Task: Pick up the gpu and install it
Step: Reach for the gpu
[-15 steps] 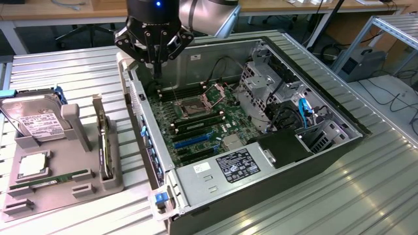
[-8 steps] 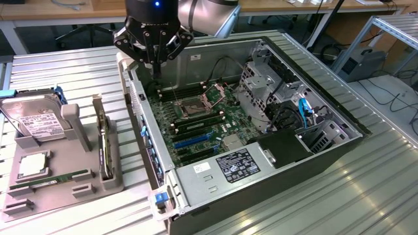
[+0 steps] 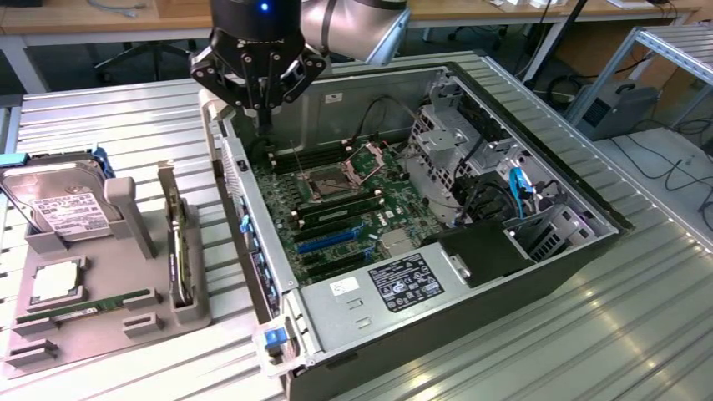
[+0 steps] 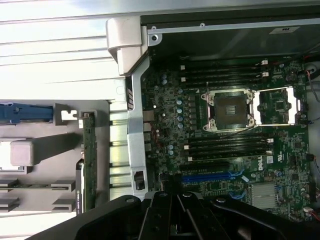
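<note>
Gripper [image 3: 265, 109] is seen clenched with nothing held, hung over the open case [image 3: 557, 267] at its back corner, above the motherboard [image 3: 334, 209]. Gpu [image 3: 175, 251] is stood on edge in the grey holder [image 3: 199, 311] outside the case, at the exterior view's left, well apart from the gripper. Hard drive [image 3: 67, 209] is propped in the same holder.

We see the open black metal computer case [image 3: 368, 92] lying on the ribbed silver metal table [image 3: 112, 117]. The flat grey plastic holder [image 3: 67, 334] sits just beside it, on the exterior view's left. The thin flat green gpu card [image 3: 174, 242] stands on its edge in the holder's slot nearest the case. The silver boxy hard drive [image 3: 67, 209] leans farther back in the holder.
</note>
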`<state>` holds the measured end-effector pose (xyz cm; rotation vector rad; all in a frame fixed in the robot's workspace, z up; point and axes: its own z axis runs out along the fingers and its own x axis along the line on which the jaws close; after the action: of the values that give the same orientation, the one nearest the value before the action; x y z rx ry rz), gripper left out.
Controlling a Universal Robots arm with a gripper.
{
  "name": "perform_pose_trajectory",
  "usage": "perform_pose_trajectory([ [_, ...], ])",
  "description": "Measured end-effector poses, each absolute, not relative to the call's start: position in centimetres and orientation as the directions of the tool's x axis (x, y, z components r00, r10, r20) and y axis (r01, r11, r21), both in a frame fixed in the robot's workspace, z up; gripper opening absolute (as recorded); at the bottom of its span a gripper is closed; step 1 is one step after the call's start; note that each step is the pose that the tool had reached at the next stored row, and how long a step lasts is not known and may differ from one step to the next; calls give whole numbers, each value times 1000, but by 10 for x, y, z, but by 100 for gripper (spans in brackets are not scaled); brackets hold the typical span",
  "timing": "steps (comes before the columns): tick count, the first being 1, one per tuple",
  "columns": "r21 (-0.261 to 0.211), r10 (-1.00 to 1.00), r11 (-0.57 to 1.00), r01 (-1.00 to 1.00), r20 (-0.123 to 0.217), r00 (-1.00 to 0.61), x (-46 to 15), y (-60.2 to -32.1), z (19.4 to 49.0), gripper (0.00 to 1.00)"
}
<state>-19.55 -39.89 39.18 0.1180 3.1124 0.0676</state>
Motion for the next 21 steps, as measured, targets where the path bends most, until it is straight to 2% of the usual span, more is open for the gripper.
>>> perform_pose_trajectory([
  [21, 44, 76, 996, 75, -25, -997, -201, -399, 392, 11],
])
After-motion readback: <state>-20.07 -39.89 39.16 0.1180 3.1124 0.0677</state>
